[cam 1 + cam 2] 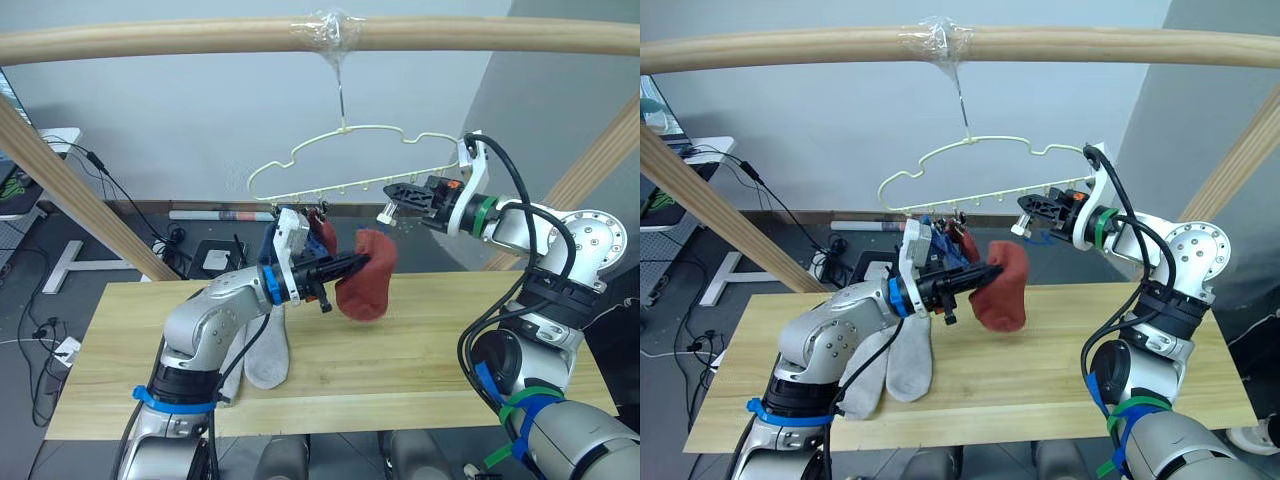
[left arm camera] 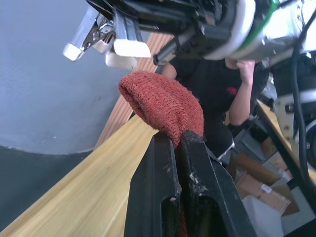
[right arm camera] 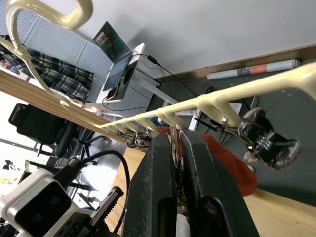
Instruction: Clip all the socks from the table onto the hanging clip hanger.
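A red and a blue sock already hang from the clip hanger, the left gripper pinches a rust-red sock just below it, the right gripper squeezes a clip, and two grey socks wait on the table

A robotics lab or test room. A plain grey wall runs across the back, with loose black cables and a power strip on the dark floor at the left. A round wooden pole frame spans the top of the frame above a light plank bench. A laptop sits on a white side desk.
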`<state>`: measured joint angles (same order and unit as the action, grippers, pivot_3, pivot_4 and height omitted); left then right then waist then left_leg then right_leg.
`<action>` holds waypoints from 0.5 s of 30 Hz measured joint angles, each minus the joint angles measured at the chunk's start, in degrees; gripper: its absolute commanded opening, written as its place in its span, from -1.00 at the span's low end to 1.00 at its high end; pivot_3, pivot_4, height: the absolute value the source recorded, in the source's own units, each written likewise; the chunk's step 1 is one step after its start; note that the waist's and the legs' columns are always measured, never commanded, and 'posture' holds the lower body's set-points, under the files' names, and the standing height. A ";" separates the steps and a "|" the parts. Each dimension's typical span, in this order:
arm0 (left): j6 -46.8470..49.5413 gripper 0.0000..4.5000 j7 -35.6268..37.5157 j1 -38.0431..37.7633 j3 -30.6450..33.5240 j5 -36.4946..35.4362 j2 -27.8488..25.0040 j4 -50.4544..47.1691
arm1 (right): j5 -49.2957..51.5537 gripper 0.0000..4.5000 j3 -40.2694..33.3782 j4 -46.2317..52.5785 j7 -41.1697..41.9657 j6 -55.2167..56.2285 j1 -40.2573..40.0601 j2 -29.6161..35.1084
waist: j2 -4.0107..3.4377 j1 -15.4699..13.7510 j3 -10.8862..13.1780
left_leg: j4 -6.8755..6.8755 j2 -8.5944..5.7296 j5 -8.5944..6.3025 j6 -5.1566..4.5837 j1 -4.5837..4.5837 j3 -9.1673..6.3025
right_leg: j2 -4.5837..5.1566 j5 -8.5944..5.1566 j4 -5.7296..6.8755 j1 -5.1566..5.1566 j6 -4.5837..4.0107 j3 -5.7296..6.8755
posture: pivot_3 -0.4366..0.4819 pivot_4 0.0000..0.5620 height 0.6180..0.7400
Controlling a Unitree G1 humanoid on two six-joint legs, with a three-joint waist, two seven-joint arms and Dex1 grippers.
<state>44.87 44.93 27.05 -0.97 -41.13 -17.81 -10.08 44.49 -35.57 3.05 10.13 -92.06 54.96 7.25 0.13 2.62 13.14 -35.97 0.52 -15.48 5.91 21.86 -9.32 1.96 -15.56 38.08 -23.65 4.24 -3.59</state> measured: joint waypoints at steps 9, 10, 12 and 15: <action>0.49 -0.99 -0.21 0.87 -0.03 -0.22 0.08 2.19 | 6.79 -1.00 -0.37 -0.66 -6.15 0.00 -0.23 0.47 | -0.01 0.56 0.00 | 0.00 0.00 0.00 0.00 0.02 0.02 | 0.00 0.00 0.01 -0.03 0.00 -0.01 | -0.03 -0.21 1.00; 0.41 -0.99 -0.13 0.93 -0.03 -0.21 0.08 2.54 | 7.53 -1.00 -0.37 -0.75 -6.77 0.00 -0.24 0.49 | -0.01 0.56 0.00 | 0.00 0.00 0.00 0.00 0.02 0.01 | 0.00 0.00 0.01 -0.03 0.00 -0.01 | -0.03 -0.21 1.00; -0.04 -0.99 0.26 1.08 -0.03 -0.20 0.10 3.49 | 8.71 -1.00 -0.38 -1.01 -7.90 0.00 -0.24 0.54 | -0.01 0.57 0.00 | 0.00 0.00 0.00 0.00 0.02 0.02 | 0.00 0.00 0.01 -0.03 0.00 -0.01 | -0.03 -0.21 1.00; -0.56 -0.99 0.66 1.14 -0.02 -0.02 0.10 4.20 | 10.30 -1.00 -0.34 -1.19 -9.20 0.00 -0.26 0.70 | -0.01 0.58 0.00 | 0.00 0.00 0.00 0.00 0.07 0.02 | 0.00 0.00 0.01 -0.07 0.00 -0.01 | -0.03 -0.21 1.00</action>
<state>44.30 45.59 28.18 -0.99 -41.15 -17.72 -5.88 54.79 -35.91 1.86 0.92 -92.06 54.70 7.95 0.12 3.20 13.14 -35.97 0.52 -15.47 5.92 21.93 -9.30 1.96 -15.56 38.10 -23.72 4.24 -3.60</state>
